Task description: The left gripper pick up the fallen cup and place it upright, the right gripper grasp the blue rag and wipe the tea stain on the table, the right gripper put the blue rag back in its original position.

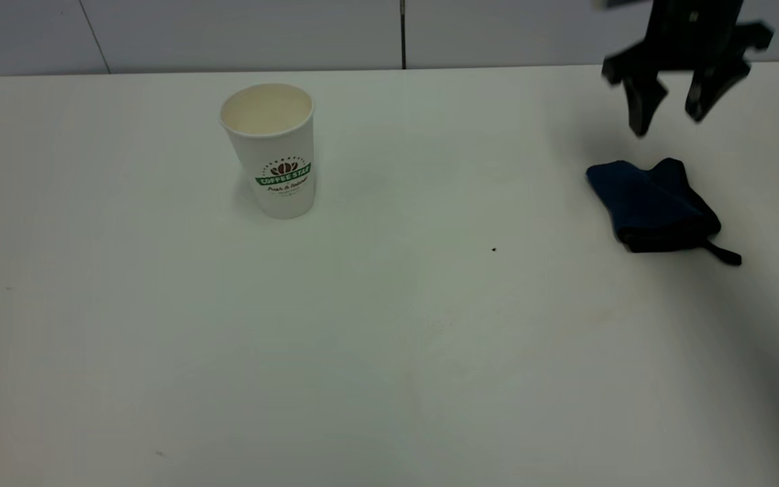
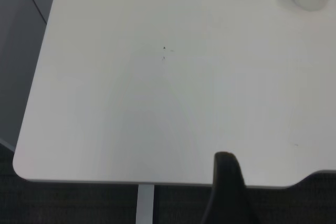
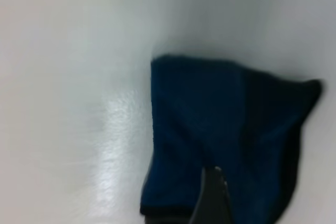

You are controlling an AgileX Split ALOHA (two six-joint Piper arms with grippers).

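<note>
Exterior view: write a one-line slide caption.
Cup upright on the table; open right gripper hangs above the blue rag.

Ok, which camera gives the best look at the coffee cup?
The exterior view: the cup stands upright and whole on the table, logo facing the camera. The left wrist view catches only its lower part at the picture's edge. The right wrist view shows none of it.

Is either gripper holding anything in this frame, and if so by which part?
Nothing is held. The right gripper hangs open above the blue rag, which lies on the table; the cup stands alone.
</note>
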